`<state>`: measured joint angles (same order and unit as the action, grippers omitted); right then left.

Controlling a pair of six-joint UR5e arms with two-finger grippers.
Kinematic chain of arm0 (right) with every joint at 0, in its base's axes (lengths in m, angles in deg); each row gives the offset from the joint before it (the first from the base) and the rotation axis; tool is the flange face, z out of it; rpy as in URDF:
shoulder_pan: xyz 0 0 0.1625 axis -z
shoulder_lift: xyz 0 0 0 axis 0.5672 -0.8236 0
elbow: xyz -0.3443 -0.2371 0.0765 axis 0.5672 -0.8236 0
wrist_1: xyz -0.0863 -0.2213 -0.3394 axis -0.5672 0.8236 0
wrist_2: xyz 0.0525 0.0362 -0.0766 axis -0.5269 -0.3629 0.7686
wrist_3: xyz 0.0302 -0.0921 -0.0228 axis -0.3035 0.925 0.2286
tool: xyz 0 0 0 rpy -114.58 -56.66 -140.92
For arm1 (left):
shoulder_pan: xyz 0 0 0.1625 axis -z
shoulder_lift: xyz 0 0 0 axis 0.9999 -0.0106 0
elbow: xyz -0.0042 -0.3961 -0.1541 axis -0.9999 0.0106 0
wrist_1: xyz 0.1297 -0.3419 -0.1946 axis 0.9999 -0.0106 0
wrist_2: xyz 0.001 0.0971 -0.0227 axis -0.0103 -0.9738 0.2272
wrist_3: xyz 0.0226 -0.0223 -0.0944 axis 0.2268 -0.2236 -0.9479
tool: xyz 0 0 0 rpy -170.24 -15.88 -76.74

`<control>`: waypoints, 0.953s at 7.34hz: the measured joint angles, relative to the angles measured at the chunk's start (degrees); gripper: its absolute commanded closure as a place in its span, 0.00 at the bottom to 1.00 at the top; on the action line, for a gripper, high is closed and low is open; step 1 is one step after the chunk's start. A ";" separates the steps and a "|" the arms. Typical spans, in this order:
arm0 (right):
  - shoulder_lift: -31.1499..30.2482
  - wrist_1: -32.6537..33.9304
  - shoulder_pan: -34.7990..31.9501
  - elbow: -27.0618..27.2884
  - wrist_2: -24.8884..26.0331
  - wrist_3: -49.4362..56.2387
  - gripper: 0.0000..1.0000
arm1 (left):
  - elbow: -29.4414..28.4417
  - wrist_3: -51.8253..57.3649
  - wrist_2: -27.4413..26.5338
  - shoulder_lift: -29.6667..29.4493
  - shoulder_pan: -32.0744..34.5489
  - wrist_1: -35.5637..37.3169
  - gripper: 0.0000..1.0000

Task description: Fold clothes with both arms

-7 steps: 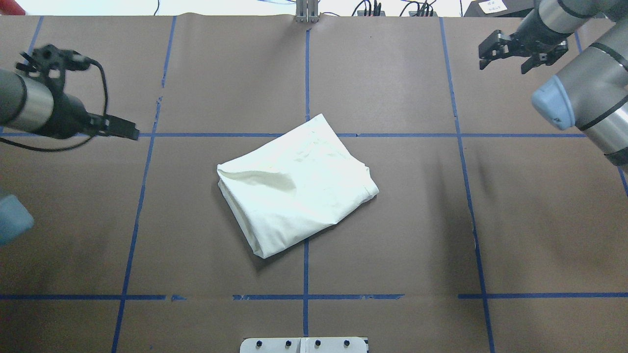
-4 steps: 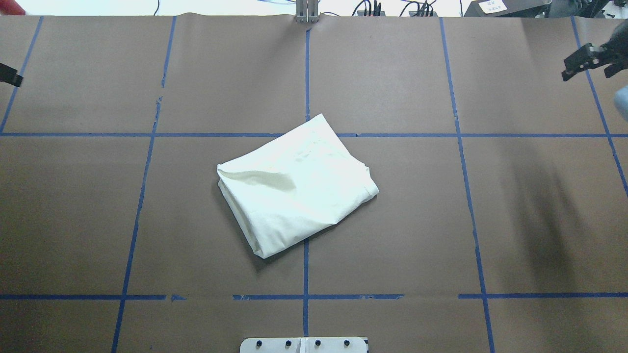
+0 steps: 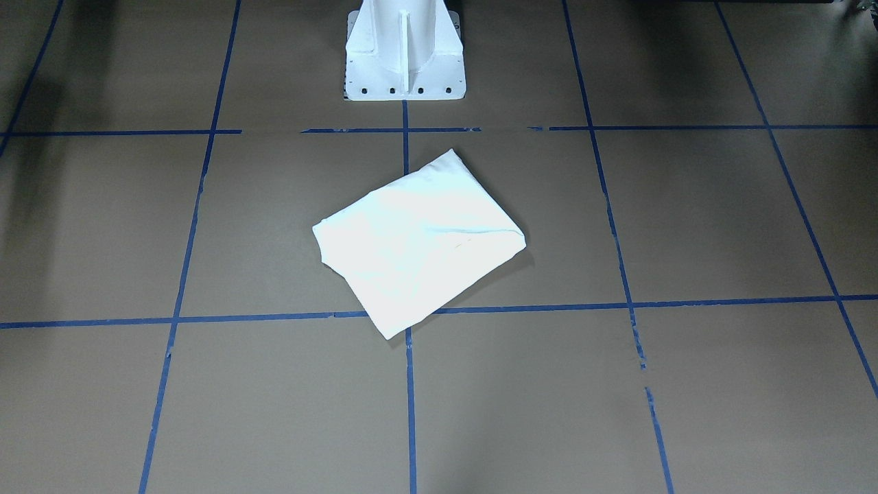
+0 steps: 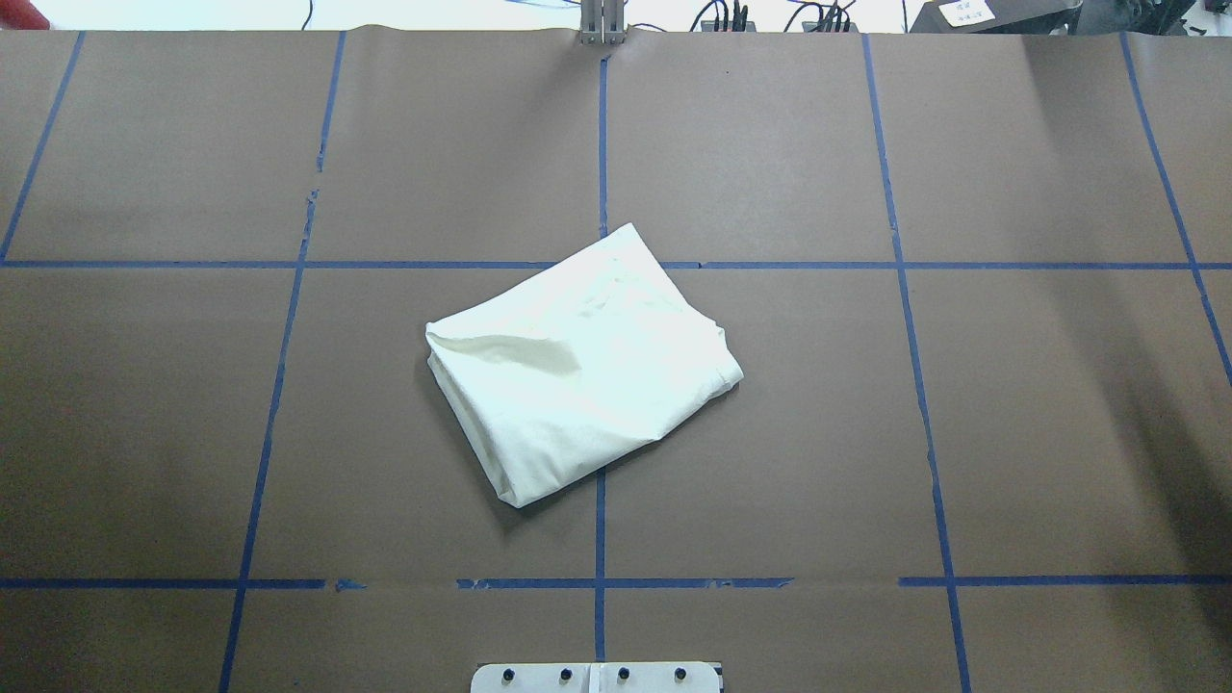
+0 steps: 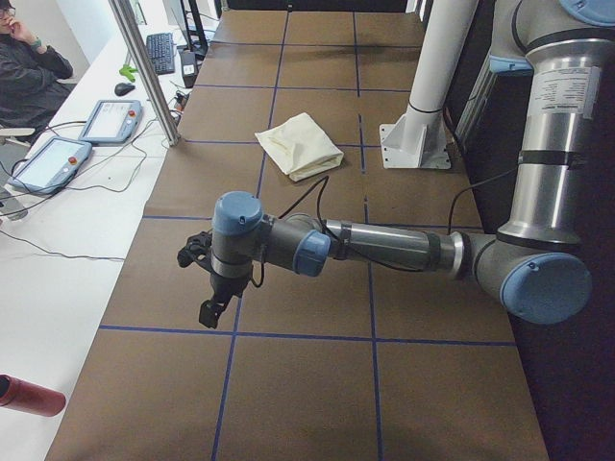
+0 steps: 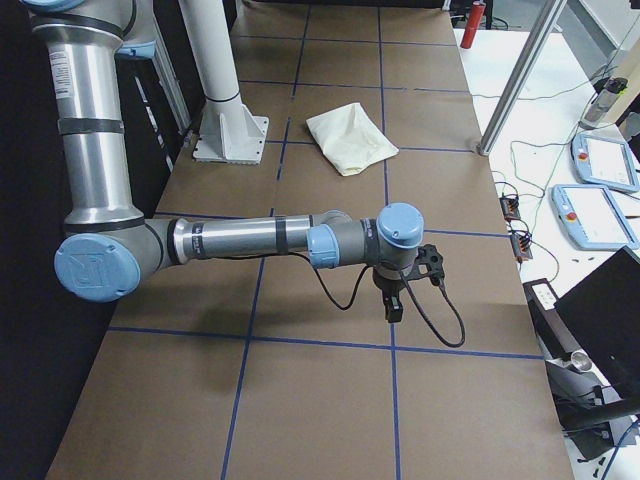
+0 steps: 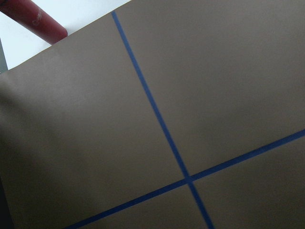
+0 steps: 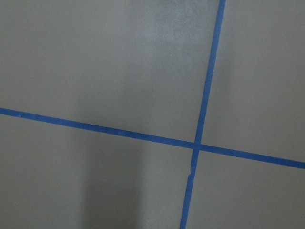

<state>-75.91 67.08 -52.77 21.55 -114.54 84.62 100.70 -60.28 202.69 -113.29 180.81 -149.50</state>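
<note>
Left gripper (image 5: pixel 209 305): hung high over brown paper (image 5: pixel 317 394), way out to the left of the pedestal base (image 5: pixel 415 144). Fingers spread open. Nothing dangling from it.
T-shirt (image 4: pixel 582 371): sat just in front of the pedestal base, folded into a compact packet, plain cream side up, no print showing. Long axis skewed across the blue tape (image 4: pixel 600 539), with the left end closer to the base and the right end farther.
Right gripper (image 6: pixel 393 308): same deal, way off to the base's right. Fingers open too.
Next move: probably none, looked done. Shirt lay inward from both grippers, neither clearly nearer.
</note>
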 measured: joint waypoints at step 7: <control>0.09 8.82 -1.52 3.90 0.24 0.64 0.00 | -0.26 -14.09 1.48 3.62 0.55 -0.14 0.00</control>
<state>-75.82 75.90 -54.29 25.44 -114.30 85.26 100.44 -74.36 204.17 -109.67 181.36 -149.65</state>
